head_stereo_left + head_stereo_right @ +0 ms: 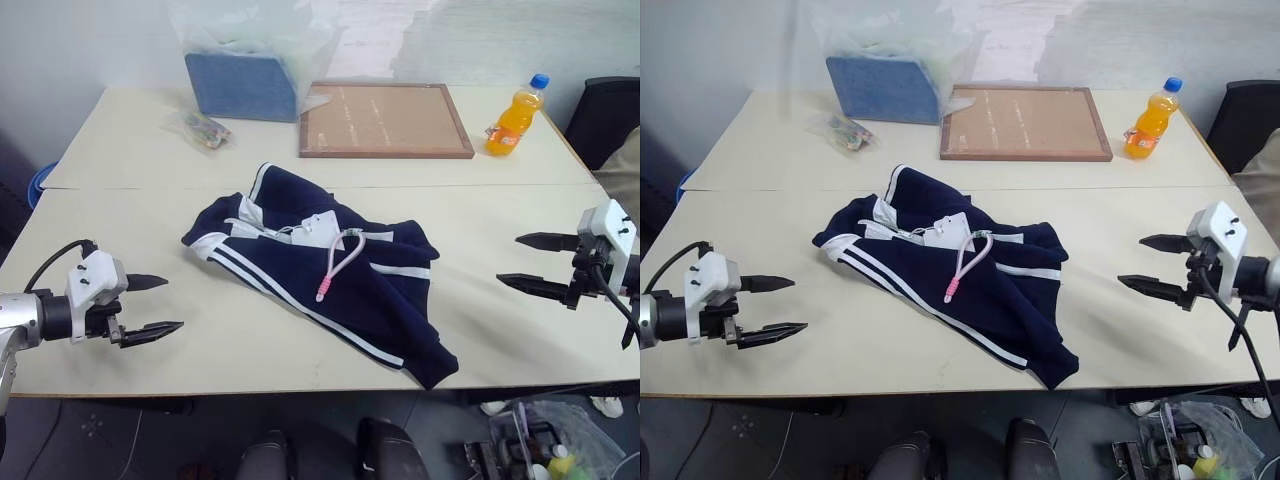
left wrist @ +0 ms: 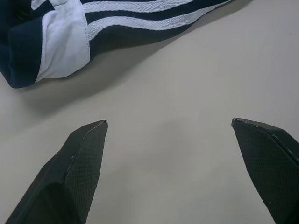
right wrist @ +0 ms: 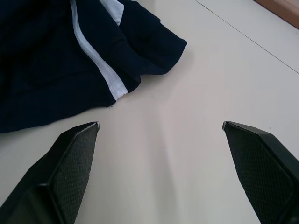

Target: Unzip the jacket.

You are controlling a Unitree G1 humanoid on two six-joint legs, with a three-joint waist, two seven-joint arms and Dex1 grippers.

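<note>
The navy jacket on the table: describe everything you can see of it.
The navy-blue soft fabric track jacket with white stripes lies crumpled, mid-table, on the cream tabletop. White collar lining and a white paper tag show near its upper middle, and a pink-and-white cord loops down over its front. Nothing grips it: the open left end effector and the open right end effector flank it, apart.

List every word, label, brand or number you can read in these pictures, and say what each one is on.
No text can be read.
Orange bottle: it has a label, too small to read.
White tag on the jacket: any print is too small to make out.
Corkboard: faint marks, not legible.
Small packet: colourful contents, no readable print.
</note>
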